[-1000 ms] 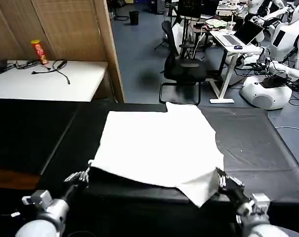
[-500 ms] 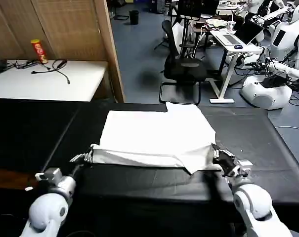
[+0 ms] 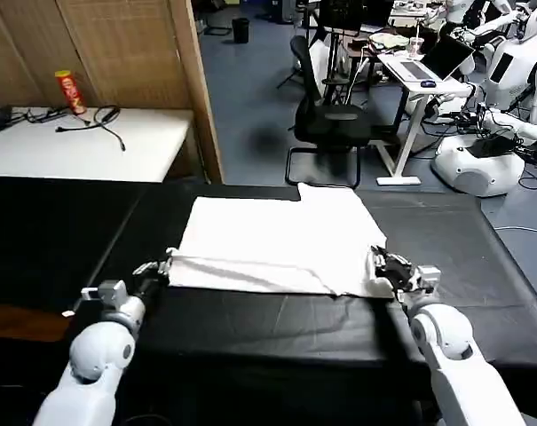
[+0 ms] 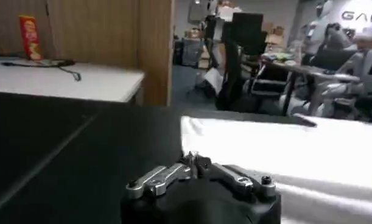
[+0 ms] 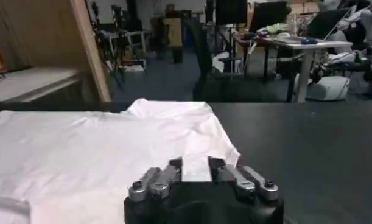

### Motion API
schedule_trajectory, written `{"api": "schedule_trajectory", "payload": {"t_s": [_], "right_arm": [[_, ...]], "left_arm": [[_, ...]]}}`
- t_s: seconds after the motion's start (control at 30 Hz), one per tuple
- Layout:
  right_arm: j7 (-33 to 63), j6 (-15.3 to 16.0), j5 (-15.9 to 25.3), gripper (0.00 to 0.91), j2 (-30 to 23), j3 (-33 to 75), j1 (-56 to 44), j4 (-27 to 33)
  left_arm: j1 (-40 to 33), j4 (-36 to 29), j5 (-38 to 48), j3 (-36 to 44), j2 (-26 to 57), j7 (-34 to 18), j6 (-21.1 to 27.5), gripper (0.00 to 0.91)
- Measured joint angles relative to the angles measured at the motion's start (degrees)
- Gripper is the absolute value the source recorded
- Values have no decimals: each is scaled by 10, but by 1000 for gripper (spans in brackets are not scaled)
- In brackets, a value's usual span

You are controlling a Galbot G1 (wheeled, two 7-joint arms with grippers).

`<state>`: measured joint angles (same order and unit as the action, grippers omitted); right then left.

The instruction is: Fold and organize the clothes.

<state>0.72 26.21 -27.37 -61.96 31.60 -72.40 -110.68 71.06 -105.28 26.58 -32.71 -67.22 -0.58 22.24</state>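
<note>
The white T-shirt [image 3: 277,235] lies on the black table [image 3: 481,257], its near part doubled back over itself so that a fold runs along its near edge. My left gripper [image 3: 161,266] is at the shirt's near left corner. In the left wrist view that gripper [image 4: 195,159] is shut, pinching the edge of the shirt [image 4: 295,149]. At the near right corner my right gripper [image 3: 385,264] stands with its fingers apart. The right wrist view shows the gripper [image 5: 195,164] open, with the shirt's [image 5: 82,152] cloth lying between the fingers.
A white side table [image 3: 82,142] with cables and a red can [image 3: 68,91] stands at the far left, beside a wooden partition [image 3: 193,80]. Beyond the black table are an office chair [image 3: 330,124], a desk and other robots [image 3: 485,151].
Both grippers have carried the shirt's near hem up and away from me, laying it over the shirt. The right gripper's fingers now stand apart.
</note>
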Motion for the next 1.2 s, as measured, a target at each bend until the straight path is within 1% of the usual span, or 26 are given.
{"api": "schedule_trajectory", "payload": {"t_s": [0.1,0.17,0.23,0.3,0.37,0.4,0.43,0.53,0.63,0.67,0.7,0.73,0.77,0.8,0.83,0.93,1.0,1.03,1.1,1.2], "right_arm": [[-3,0,0,878,4,13,-35,-24],[-4,-1,0,878,5,20,-56,-28],[-5,-1,1,780,3,25,-73,-30],[-5,-2,2,770,1,27,-88,-33],[-5,-2,4,741,-1,29,-97,-35],[-5,-2,5,712,-3,29,-100,-35],[-5,-2,6,712,-3,29,-101,-35],[-5,-4,8,683,-5,30,-102,-30],[-5,-4,12,644,-7,27,-99,-23],[-5,-4,13,605,-7,26,-98,-22],[-5,-4,14,517,-7,25,-97,-21],[-6,-4,14,380,-7,24,-96,-21],[-6,-4,14,283,-7,23,-95,-20],[-6,-4,15,205,-7,21,-94,-19],[-6,-4,16,78,-7,20,-94,-18],[-6,-4,17,49,-6,19,-93,-19],[-5,-2,15,49,-4,19,-94,-23],[-2,3,13,29,-2,20,-94,-25],[9,18,7,20,4,23,-95,-32],[28,52,-16,10,17,28,-95,-46]], "left_arm": [[21,-14,0,-4,5,2,3,878],[36,-23,5,-5,7,5,5,878],[51,-31,16,-7,9,9,8,878],[64,-34,22,-9,10,15,9,878],[72,-33,28,-9,11,15,10,878],[75,-32,29,-10,11,15,10,751],[77,-30,30,-10,11,15,10,702],[79,-26,35,-11,12,16,10,624],[76,-19,37,-11,12,18,8,605],[75,-17,38,-10,12,19,8,595],[73,-16,39,-9,12,19,8,497],[71,-14,41,-8,11,21,8,312],[70,-12,43,-7,11,22,8,312],[68,-11,44,-6,11,24,8,127],[67,-9,45,-6,10,25,8,0],[66,-7,52,-4,10,29,8,0],[64,-4,54,-3,9,30,8,0],[62,-2,54,-2,9,30,8,0],[61,-2,54,-2,9,30,8,0],[65,-10,54,-2,12,24,9,0]]}}
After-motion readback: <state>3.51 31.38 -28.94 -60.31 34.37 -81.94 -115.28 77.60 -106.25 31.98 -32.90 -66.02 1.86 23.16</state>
